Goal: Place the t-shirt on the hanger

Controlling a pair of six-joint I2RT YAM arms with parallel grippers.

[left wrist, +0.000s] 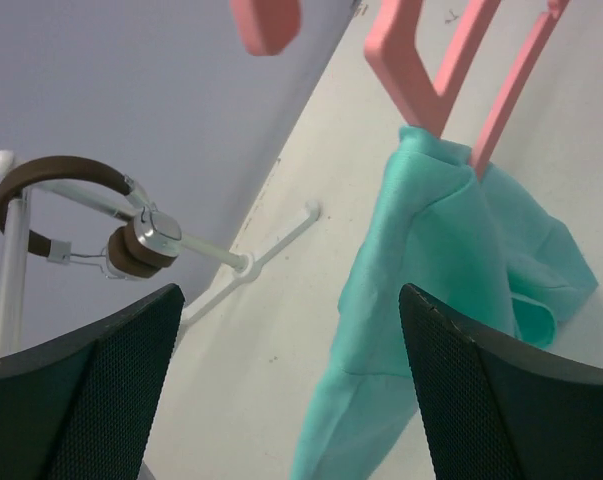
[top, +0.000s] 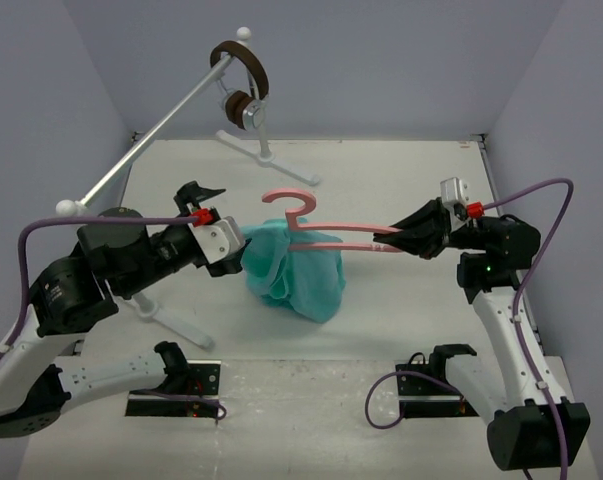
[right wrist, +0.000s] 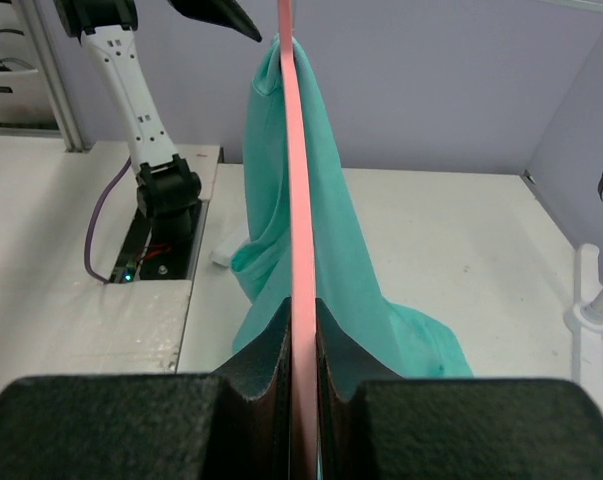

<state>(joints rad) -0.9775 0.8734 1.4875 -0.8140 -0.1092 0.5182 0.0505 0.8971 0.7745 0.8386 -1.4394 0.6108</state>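
Note:
The teal-green t-shirt (top: 296, 268) hangs in a bunch from the left part of the pink hanger (top: 326, 234), its lower folds resting on the table. My right gripper (top: 389, 240) is shut on the hanger's right end and holds it level above the table; in the right wrist view the pink hanger (right wrist: 301, 200) runs away from the jaws with the t-shirt (right wrist: 321, 250) draped over it. My left gripper (top: 243, 243) is open beside the shirt's left side. In the left wrist view the t-shirt (left wrist: 431, 290) hangs between the fingers (left wrist: 501, 400), below the hanger (left wrist: 431, 70).
A white metal rail stand (top: 161, 125) crosses the back left, with brown headphones (top: 243, 80) hung on it and its foot (top: 266, 155) on the table. They also show in the left wrist view (left wrist: 101, 225). The table's right edge (top: 491, 170) meets the wall.

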